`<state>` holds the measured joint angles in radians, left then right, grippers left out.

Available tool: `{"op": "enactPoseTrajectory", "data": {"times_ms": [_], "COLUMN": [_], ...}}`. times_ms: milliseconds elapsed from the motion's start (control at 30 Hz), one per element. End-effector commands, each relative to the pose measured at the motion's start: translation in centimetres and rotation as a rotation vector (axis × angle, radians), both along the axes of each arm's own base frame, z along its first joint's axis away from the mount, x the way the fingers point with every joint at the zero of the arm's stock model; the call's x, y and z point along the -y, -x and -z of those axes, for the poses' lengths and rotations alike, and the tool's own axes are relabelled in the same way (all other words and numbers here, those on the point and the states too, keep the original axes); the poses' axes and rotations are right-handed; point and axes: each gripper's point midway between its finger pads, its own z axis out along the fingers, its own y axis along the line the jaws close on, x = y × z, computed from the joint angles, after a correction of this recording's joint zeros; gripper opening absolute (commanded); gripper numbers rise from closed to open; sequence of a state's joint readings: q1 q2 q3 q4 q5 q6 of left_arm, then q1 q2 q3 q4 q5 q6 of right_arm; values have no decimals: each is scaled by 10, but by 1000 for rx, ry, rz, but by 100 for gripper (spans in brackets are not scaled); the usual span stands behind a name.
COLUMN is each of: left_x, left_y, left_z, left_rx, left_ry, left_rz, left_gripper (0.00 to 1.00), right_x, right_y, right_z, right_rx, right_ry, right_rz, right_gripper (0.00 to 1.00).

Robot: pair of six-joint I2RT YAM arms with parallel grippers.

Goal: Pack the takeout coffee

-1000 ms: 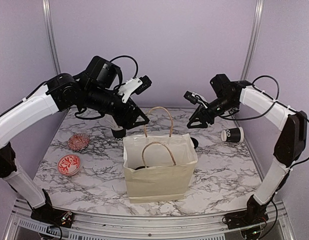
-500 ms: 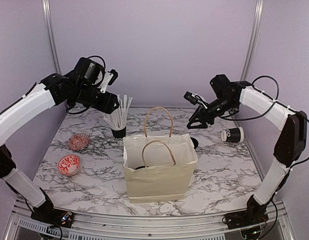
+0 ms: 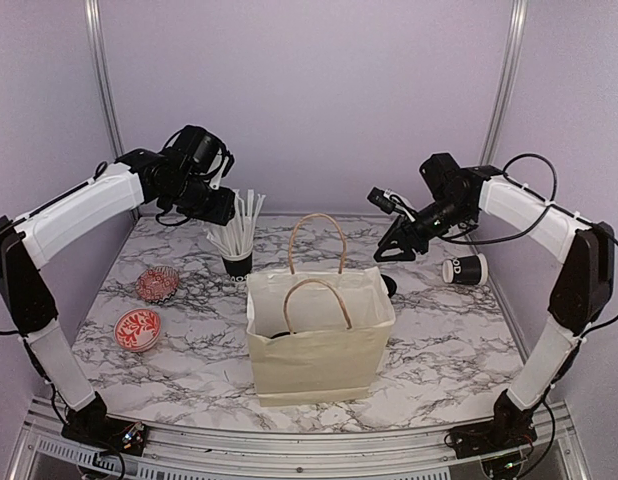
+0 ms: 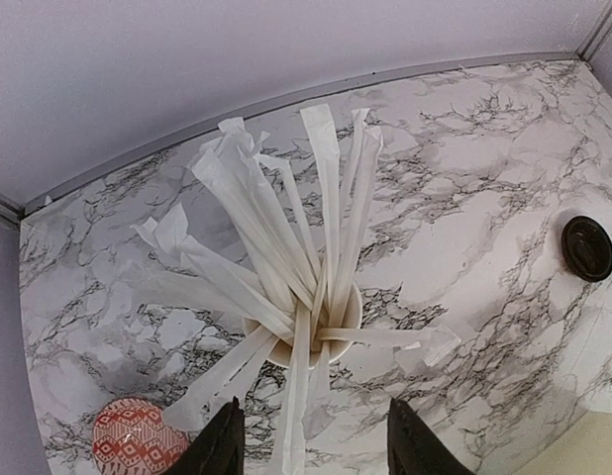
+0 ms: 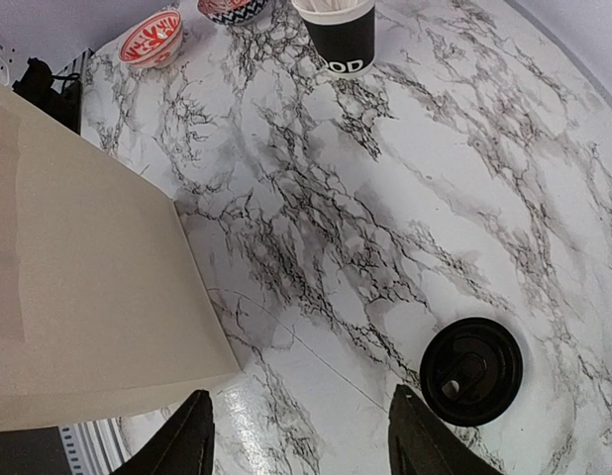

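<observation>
Still unpacked, reach not begun

Now find coffee [image 3: 465, 268] on table [image 3: 439, 340] at right, near wall [image 3: 579, 120], well apart from bag [image 3: 319, 345]; looks tipped on side, white end facing left. Note loose lid [image 5: 471, 371] just past bag's far right corner. See right claw [image 5: 301, 406] hovering roughly above lid, jaws wide, holding nothing. See left claw [image 4: 314, 426] over straw cup [image 3: 237, 264] at far left, jaws apart, also empty. Likely step: reach for coffee. Use right arm [image 3: 529, 215], closest. Swing right and down, grip across black body, not rim. Squeeze lightly; paper, probably crushes. Stand upright before lifting. Carry over bag mouth, lower straight in without snagging. Keep left claw off straws [image 4: 323, 178]. Versus a second ago: note left arm [image 3: 84, 205] lowered and moved across to over straw cup, straws now uncovered in top view. Note right arm in nearly same pose. No shift in coffee, lid, bag.
</observation>
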<state>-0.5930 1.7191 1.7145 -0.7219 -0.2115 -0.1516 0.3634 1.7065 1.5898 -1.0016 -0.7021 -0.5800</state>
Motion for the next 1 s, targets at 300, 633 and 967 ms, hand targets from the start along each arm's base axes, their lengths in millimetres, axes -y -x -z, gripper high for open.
{"op": "enactPoseTrajectory", "data": {"times_ms": [300, 633, 967], "left_x": [3, 1, -6], "left_y": [-11, -12, 32], "left_z": [12, 3, -102], "left_rx": [-20, 7, 147], "left_ry": [-6, -20, 129], "left_rz": [8, 15, 79], "left_gripper": [35, 0, 0], "right_x": [-4, -2, -2], "right_y": [1, 3, -1], "right_z": [-15, -17, -19], "right_rx": [48, 56, 60], "right_ry": [-41, -34, -29], "right_rz": [-24, -18, -7], "right_gripper": [57, 56, 55]}}
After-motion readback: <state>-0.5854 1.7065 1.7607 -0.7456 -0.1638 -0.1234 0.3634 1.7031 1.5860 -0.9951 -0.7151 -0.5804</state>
